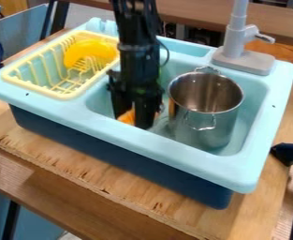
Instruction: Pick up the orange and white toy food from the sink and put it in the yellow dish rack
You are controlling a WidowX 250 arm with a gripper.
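Gripper: black gripper (131, 121) is hanging down into the basin (99, 103) just left of the middle of the frame, pointing downward.
Grip: whether it is clenching or releasing anything cannot be told from this angle.
Arm: black arm (135, 28) is coming in from the top edge and is running almost straight down, with a thin cable (166, 54) curving out at its right side.
Orange thing: orange thing (127, 117) is sitting low in the basin at the gripper, partly hidden behind it; its shape is too covered to tell.
Pot: shiny metal pot (205, 131) is standing upright in the basin, right of center and near the gripper, with one handle (200, 127) facing the front and another facing the back.
Drying rack: pale yellow rack (41, 89) is resting in the upper left of the frame, at the sink's left end.
Yellow dish: bright yellow dish (86, 49) is leaning in the rack's far part.
Faucet: gray faucet (237, 40) is rising from the sink's back edge at the upper right, its lever pointing right.
Sink: light blue toy sink (133, 138) with a dark blue base is resting on the wooden table (80, 161).
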